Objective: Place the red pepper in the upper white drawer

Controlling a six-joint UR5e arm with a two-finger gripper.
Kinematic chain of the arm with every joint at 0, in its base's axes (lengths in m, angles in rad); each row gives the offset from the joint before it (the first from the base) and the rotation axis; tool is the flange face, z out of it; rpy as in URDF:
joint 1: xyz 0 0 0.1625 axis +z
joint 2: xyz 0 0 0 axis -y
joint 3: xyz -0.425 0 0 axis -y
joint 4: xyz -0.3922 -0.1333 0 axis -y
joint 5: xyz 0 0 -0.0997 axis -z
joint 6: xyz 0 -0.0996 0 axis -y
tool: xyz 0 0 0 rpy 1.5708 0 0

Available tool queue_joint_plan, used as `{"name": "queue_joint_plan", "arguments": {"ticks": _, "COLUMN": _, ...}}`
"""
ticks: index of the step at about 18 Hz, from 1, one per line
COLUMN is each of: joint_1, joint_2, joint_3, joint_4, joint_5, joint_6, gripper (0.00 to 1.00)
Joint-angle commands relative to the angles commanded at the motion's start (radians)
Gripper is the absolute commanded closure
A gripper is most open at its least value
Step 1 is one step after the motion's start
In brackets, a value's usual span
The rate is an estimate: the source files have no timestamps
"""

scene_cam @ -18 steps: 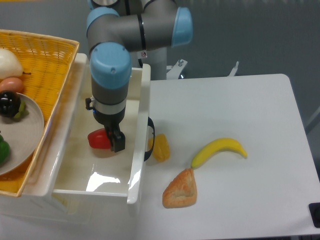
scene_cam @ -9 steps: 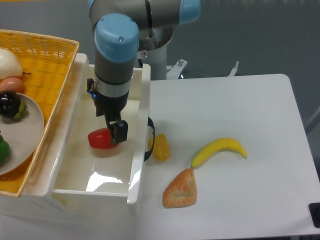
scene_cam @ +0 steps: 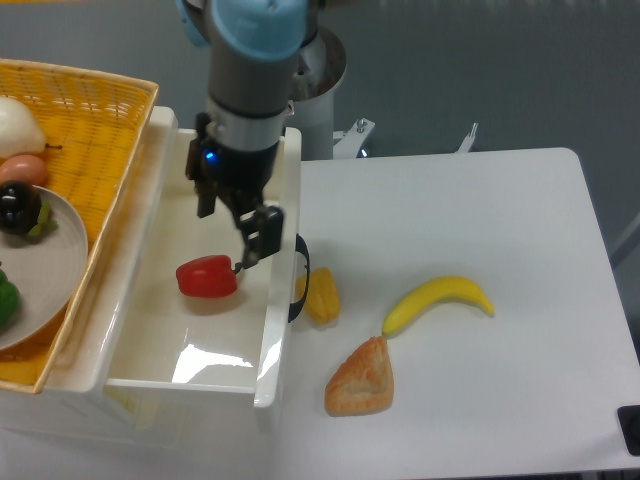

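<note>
The red pepper (scene_cam: 207,278) lies on its side on the floor of the upper white drawer (scene_cam: 275,330), near the middle. The drawer is pulled open, with its black handle (scene_cam: 300,280) on the right wall. My gripper (scene_cam: 236,232) is open and empty. It hangs above the drawer, up and to the right of the pepper and apart from it. One dark finger (scene_cam: 262,236) shows clearly near the drawer's right wall.
A yellow wicker basket (scene_cam: 95,130) with a grey plate (scene_cam: 55,270) of fruit sits left over the drawer. On the white table lie a yellow-orange pepper (scene_cam: 322,295), a banana (scene_cam: 438,301) and a pastry (scene_cam: 362,377).
My gripper let go of the red pepper and rose up and to the right. The pepper stays on the drawer floor.
</note>
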Motion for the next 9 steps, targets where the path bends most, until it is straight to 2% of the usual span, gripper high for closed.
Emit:
{"name": "queue_joint_plan", "arguments": {"ticks": 6, "joint_1": 0.150, "joint_2": -0.001, "joint_3": -0.006, "joint_4": 0.000, "joint_5": 0.009, "joint_6": -0.022, "gripper": 0.00}}
{"name": "queue_joint_plan", "arguments": {"ticks": 9, "joint_1": 0.196, "joint_2": -0.008, "joint_3": -0.040, "joint_4": 0.000, "joint_5": 0.093, "joint_6": -0.020, "gripper": 0.00}}
